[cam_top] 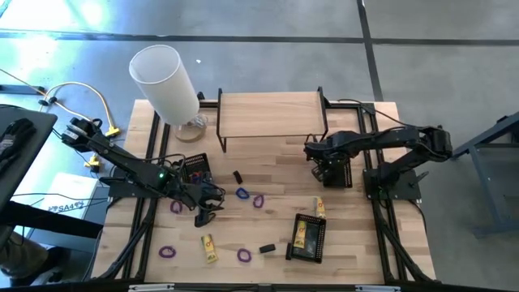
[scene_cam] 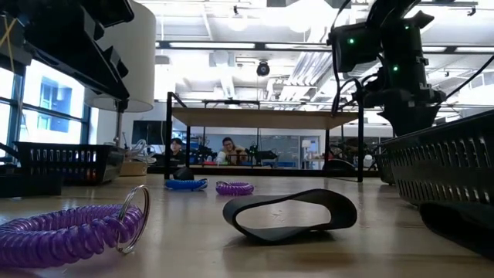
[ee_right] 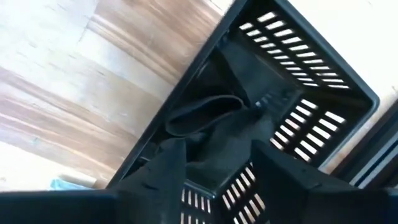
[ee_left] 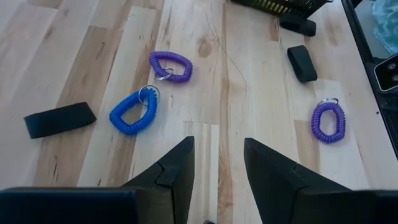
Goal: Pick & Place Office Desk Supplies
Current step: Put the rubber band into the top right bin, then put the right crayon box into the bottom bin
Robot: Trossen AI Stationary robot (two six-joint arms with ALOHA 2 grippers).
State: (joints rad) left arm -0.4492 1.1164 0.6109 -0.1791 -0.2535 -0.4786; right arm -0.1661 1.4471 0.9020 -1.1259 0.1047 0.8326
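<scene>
The right gripper (ee_right: 214, 165) hangs parted over a black tray (ee_right: 323, 68), a black band loop (ee_right: 202, 115) lying loose just beyond its fingertips.

Purple loops (cam_top: 258, 200), yellow pieces (cam_top: 209, 247) and black band loops across wooden table (cam_top: 268, 166).

My light wooden slatted table (cam_top: 268, 174) carries purple coiled band loops (cam_top: 166, 252), a blue coiled loop (cam_top: 242, 193), small black band loops, yellow rectangular pieces (cam_top: 209, 246), black mesh trays (cam_top: 309, 238), a wooden shelf riser (cam_top: 270, 113) and a tall white cylinder (cam_top: 166, 81).
</scene>
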